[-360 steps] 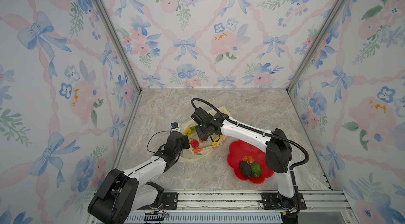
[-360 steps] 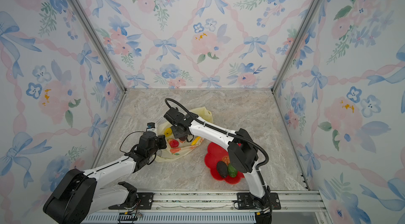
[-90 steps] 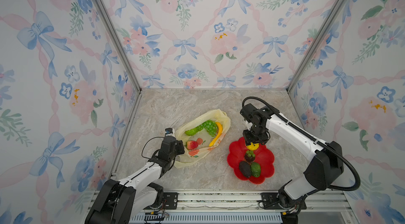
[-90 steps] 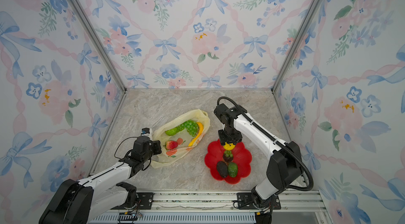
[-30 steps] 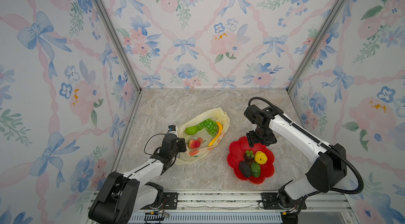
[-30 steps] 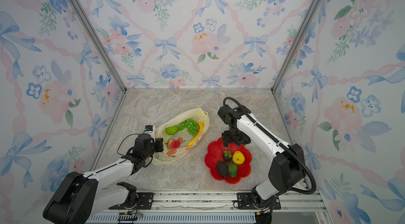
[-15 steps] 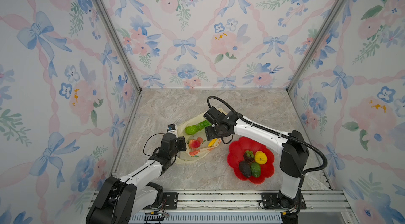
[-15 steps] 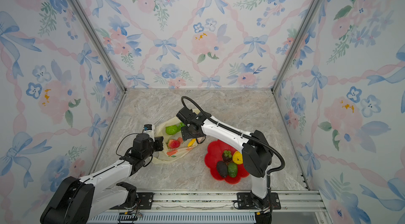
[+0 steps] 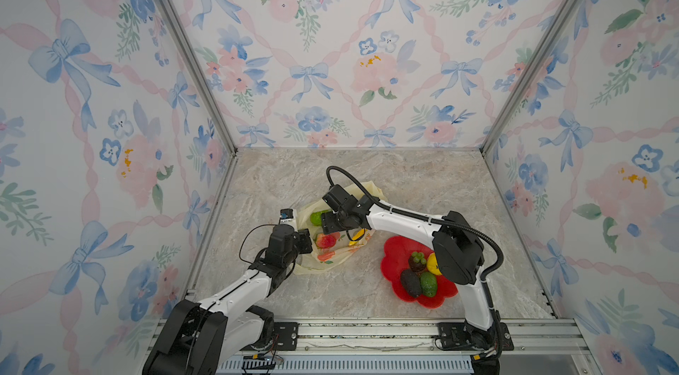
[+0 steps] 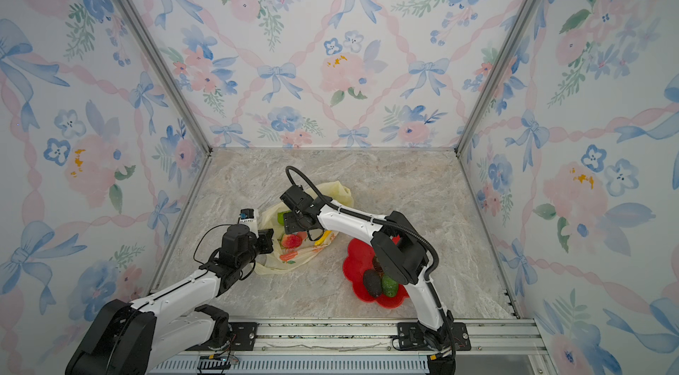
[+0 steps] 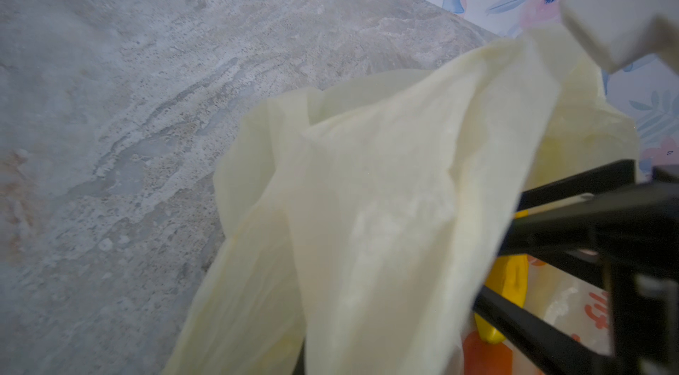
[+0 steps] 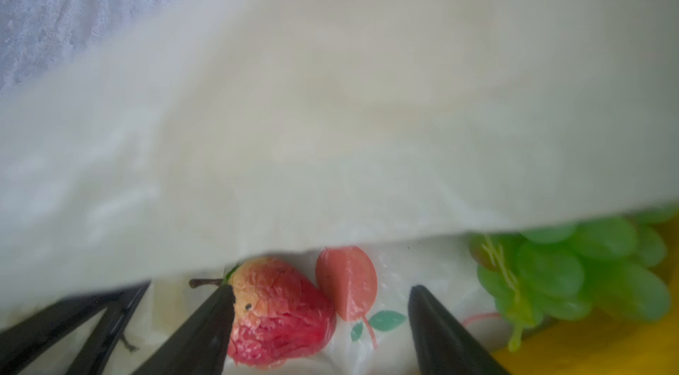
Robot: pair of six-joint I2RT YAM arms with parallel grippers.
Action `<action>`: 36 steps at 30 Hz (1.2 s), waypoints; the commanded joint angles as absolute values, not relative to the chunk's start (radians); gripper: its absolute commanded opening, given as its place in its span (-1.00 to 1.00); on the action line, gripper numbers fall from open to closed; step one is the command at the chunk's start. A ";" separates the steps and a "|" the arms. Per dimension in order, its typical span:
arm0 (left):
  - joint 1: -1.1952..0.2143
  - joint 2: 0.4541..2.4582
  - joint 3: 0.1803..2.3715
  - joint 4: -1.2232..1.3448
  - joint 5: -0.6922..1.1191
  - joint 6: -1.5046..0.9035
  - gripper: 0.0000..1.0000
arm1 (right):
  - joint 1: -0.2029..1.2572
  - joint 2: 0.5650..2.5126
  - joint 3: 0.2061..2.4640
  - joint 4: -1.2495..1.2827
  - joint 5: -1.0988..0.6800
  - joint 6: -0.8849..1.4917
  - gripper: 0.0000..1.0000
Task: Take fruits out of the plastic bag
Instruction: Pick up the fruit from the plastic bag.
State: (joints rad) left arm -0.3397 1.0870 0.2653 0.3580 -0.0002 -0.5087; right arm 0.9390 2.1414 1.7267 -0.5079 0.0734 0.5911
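Observation:
The pale yellow plastic bag [image 9: 330, 261] lies on the marble floor with its mouth held up. My left gripper [image 9: 305, 241] is shut on the bag's near-left rim; in the left wrist view the bag [image 11: 367, 208] hides the jaws. My right gripper [image 12: 321, 292] is open inside the bag's mouth. The red strawberry [image 12: 279, 310] lies on the bag below its fingertips. Beside it are the green grape bunch [image 12: 573, 270] and the yellow banana [image 12: 606, 340]. In a top view the strawberry [image 9: 325, 240], grapes [image 9: 316, 217] and banana [image 9: 358, 235] show under the right wrist.
A red flower-shaped plate [image 9: 395, 248] sits right of the bag. It holds a dark avocado [image 9: 409, 283], a bumpy green fruit [image 9: 428, 284], a yellow lemon [image 9: 433, 263] and a dark round fruit [image 9: 417, 261]. Patterned walls enclose three sides; a metal rail runs along the front.
My right arm has swung left from above the plate, leaving the lemon there, and has lowered its open gripper into the bag above the strawberry. The left gripper keeps hold of the rim.

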 commanded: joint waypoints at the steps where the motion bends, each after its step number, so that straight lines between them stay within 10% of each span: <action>1: -0.343 1.078 0.254 0.366 -0.010 -0.517 -0.95 | 0.948 2.178 1.802 -0.469 0.072 0.562 0.60; 25: -0.344 1.118 0.272 0.373 0.014 -0.514 -0.94 | 0.925 2.463 2.159 -0.647 0.137 0.563 0.78; 36: -0.345 1.119 0.269 0.374 -0.020 -0.508 -0.93 | 0.907 2.451 2.156 -0.690 0.088 0.564 0.42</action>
State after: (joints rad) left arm -0.3397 1.1137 0.2653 0.3660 -0.0029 -0.5083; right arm 0.9161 2.4580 2.1468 -0.6418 0.0978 0.5602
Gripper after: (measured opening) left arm 0.050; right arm 0.724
